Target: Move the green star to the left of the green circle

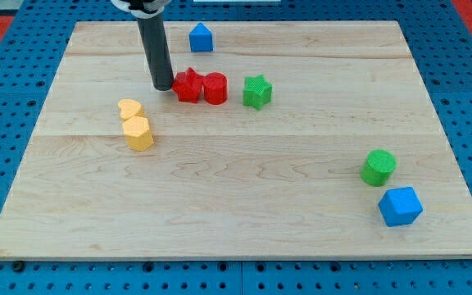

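Observation:
The green star (256, 91) lies on the wooden board in the upper middle. The green circle (378, 167) stands far off at the right, lower down. My tip (163, 87) touches the board just left of a red star-shaped block (188, 84), which sits against a red cylinder (215, 88). The green star is a short gap to the right of that red cylinder. My tip is well left of the green star, with both red blocks between them.
A yellow heart (129, 109) and a yellow hexagon (139, 133) sit together at the left. A blue house-shaped block (201, 37) is near the top edge. A blue cube (400, 205) lies just below the green circle. The wooden board (236, 221) rests on a blue pegboard.

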